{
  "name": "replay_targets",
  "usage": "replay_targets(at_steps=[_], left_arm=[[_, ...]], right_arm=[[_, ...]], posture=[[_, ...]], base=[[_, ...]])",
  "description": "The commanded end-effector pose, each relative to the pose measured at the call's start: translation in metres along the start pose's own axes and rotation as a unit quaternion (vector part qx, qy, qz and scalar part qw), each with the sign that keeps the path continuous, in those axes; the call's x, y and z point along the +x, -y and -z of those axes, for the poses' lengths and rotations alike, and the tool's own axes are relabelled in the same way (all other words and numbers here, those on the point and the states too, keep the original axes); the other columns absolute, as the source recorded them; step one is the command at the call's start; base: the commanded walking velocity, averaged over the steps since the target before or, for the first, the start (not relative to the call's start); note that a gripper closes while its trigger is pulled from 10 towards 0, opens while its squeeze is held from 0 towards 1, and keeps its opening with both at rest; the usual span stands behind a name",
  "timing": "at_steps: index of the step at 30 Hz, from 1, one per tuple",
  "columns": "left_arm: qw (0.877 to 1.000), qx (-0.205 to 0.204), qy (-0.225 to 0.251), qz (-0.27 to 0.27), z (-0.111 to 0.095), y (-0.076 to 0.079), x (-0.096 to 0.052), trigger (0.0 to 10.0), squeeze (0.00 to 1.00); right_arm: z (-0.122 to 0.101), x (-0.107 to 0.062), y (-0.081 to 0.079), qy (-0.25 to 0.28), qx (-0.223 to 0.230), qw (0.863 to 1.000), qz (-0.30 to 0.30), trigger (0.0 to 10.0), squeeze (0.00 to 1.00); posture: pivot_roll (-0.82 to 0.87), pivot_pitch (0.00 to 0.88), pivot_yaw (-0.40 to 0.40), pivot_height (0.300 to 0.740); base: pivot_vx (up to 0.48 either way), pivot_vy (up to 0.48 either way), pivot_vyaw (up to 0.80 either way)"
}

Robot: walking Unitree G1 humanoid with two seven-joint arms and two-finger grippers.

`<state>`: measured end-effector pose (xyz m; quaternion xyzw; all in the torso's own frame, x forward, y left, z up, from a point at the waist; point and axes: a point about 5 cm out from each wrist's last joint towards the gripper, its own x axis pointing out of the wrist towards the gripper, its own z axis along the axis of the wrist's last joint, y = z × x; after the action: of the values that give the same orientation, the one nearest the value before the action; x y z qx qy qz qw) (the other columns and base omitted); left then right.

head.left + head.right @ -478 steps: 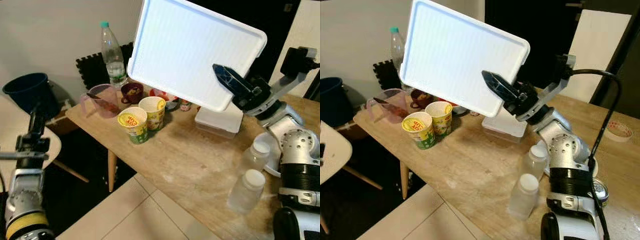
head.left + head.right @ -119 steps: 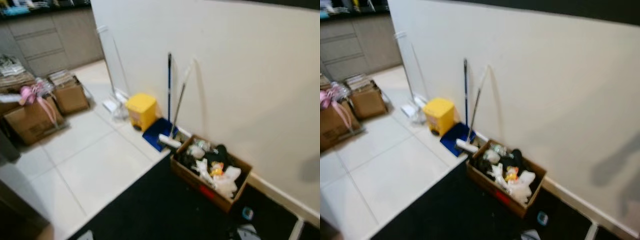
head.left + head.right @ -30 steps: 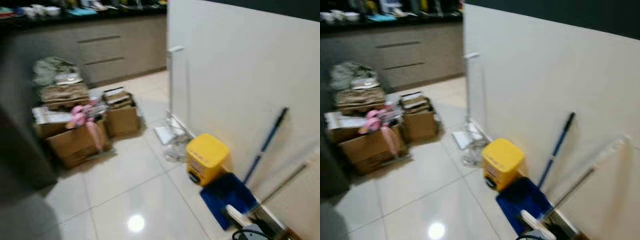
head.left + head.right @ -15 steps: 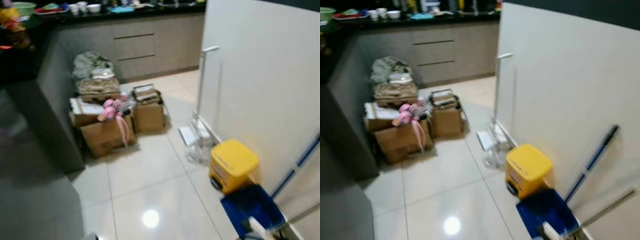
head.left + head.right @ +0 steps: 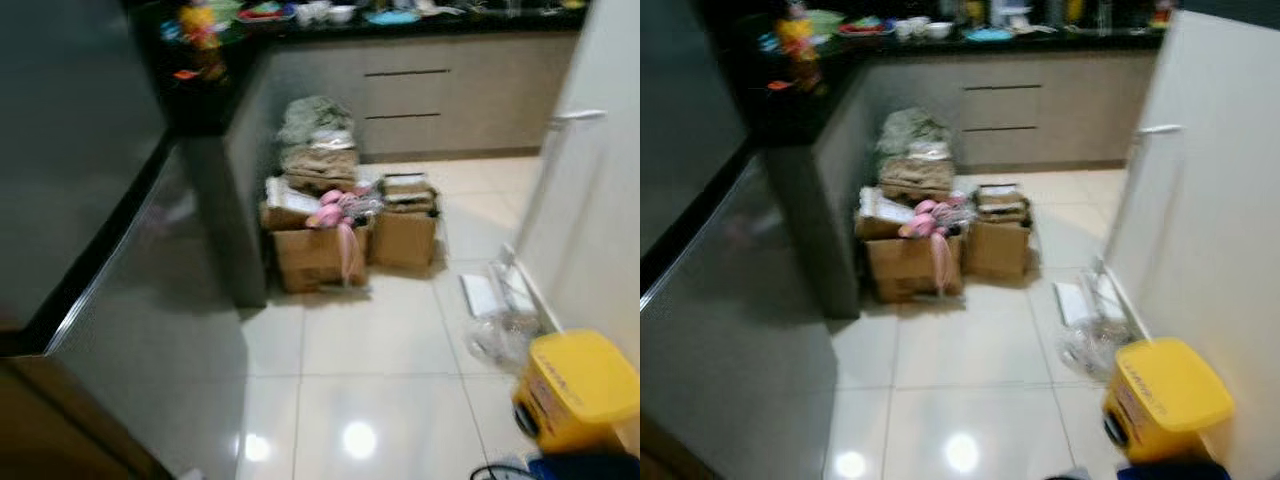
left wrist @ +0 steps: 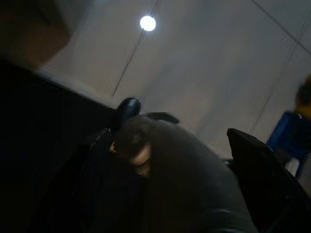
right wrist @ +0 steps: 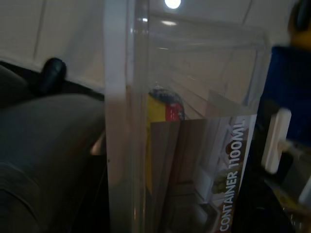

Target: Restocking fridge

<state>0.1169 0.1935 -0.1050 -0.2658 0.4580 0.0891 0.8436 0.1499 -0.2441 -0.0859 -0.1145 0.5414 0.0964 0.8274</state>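
- Nearest to me, right wrist view: a clear plastic container (image 7: 184, 126) w/ a white rim sits right against the lens, paper label inside reading "CONTAINER 1100ML". It's held low beside the robot's dark body, I'd judge so it stays steady while walking.
- Right gripper: its fingers aren't visible, so I can't tell how wide they are; the container sitting this close suggests it's being carried, but that's a guess.
- Left wrist view: very dark. The left gripper (image 6: 194, 145) hangs idle over pale tile; two black fingers stand well apart w/ nothing between them, so it reads as wide open & empty.
- Head views, blurred: glossy white tiled floor (image 5: 400, 350) w/ lamp glare directly ahead.
- On my right, near: a yellow bin (image 5: 1165, 400) against a white wall (image 5: 1210, 180).
- On my left, near: a big dark grey glossy panel (image 5: 120, 260), prob. the fridge, tho I can't confirm.
- Mid distance: cardboard boxes (image 5: 320, 245) stacked against a counter end, pink item & folded cloth on top.
- Far: grey drawer cabinets (image 5: 1040, 110) under a dark worktop w/ bowls & plates.
- My read: in transit w/ the container, fridge not yet opened.
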Motion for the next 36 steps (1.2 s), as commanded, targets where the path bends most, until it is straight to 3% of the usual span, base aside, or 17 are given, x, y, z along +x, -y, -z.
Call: replay_targets(at_steps=[1, 36], left_arm=[[1.0, 0.002, 0.0, 0.003, -0.001, 0.0017, 0.0008, 10.0, 0.0], [1.0, 0.006, 0.001, 0.022, -0.005, 0.0066, 0.0028, 10.0, 0.0]], right_arm=[[0.003, 0.0, -0.0012, -0.004, 0.007, 1.0, -0.003, 10.0, 0.0], [-0.0002, 0.0017, -0.009, 0.007, 0.009, 1.0, -0.027, 10.0, 0.0]], posture=[[-0.09, 0.0, -0.011, 0.74], [-0.09, 0.0, -0.004, 0.74]], base=[[0.0, 0.0, 0.73], [0.0, 0.0, 0.72]])
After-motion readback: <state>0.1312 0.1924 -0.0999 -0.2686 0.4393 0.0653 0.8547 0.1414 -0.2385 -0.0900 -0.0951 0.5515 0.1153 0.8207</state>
